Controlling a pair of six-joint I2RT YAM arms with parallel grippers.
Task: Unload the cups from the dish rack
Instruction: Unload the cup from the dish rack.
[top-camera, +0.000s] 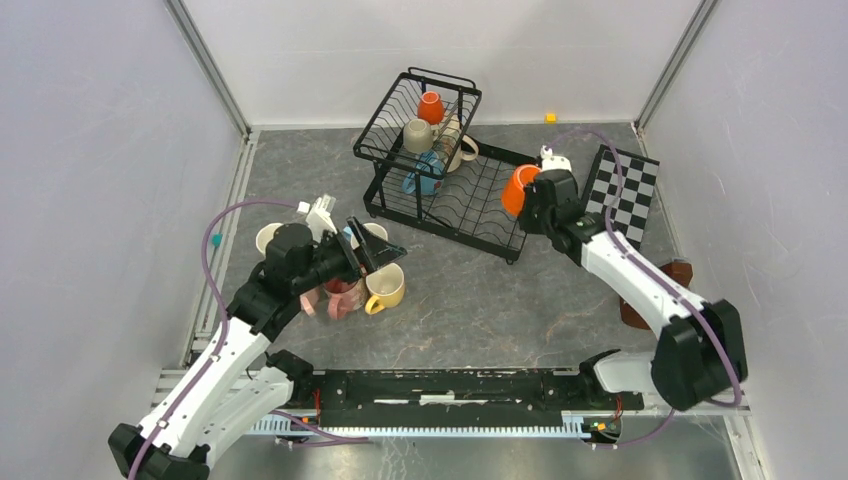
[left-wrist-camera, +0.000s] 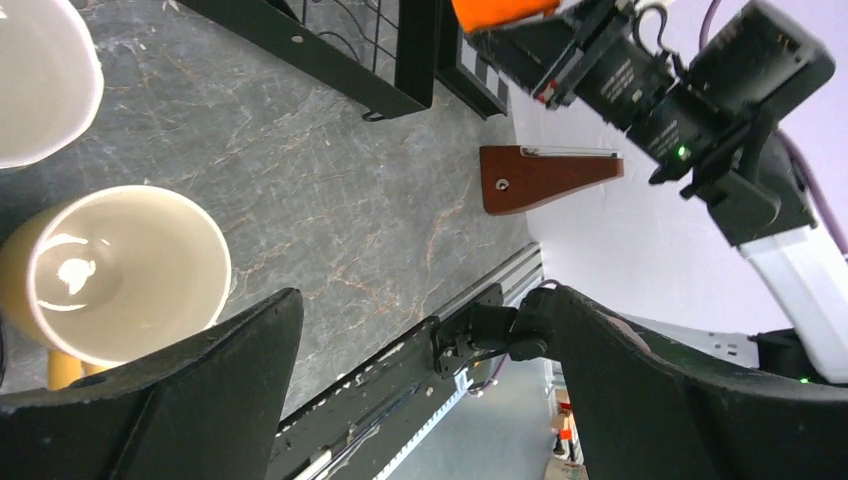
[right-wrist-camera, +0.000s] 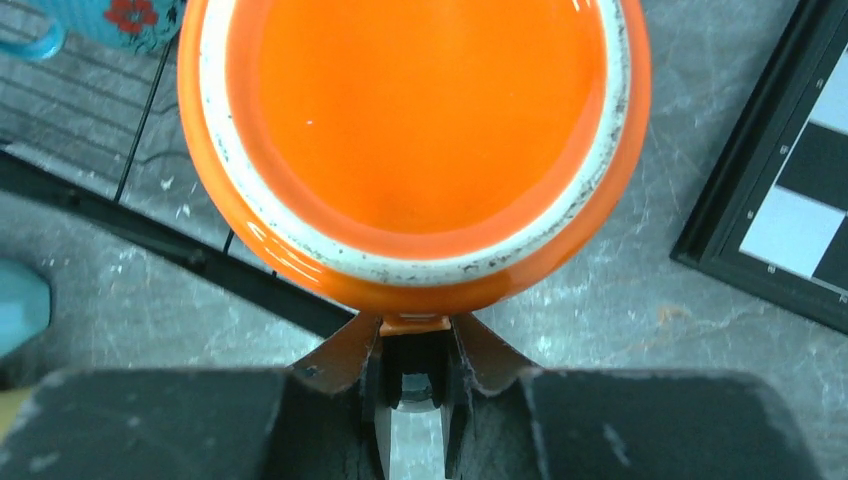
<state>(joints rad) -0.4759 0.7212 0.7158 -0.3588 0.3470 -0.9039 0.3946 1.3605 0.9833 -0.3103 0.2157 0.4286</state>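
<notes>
Top external view: the dish rack (top-camera: 470, 200) stands at 12 o'clock on the grey table (top-camera: 480, 300), with one arm reaching in from each near corner.
Right gripper (right-wrist-camera: 415, 345): clamped on the orange mug (right-wrist-camera: 415, 130). Its fingers pinch a small orange part at the mug's wall that looks like the handle.
Orange mug, place: at 4 o'clock of the rack, by the end of the lower tray, with its base turned to the right wrist camera. I cannot tell whether it touches the wires.
Checkered board (top-camera: 628, 190): at 3 o'clock of the held mug and near it.
Left gripper (left-wrist-camera: 425, 295): fingers wide apart and holding nothing, at 8 o'clock of the rack and well apart from it.
Mugs in the rack: a second orange mug (top-camera: 431, 107) and a beige mug (top-camera: 417, 135) sit in the upper basket. A cream mug (top-camera: 462, 150) is at 4 o'clock of the beige one, and a blue mug (top-camera: 425, 178) is at 6 o'clock of it, lower down.
Mugs on the table: the yellow mug (top-camera: 386, 287) is at 6 o'clock of the left gripper, the pink mug (top-camera: 343, 298) at 7 o'clock and the white mug (top-camera: 268, 237) at 9 o'clock.
Wooden wedge (left-wrist-camera: 540, 178): at 4 o'clock on the table, beside the right arm.
</notes>
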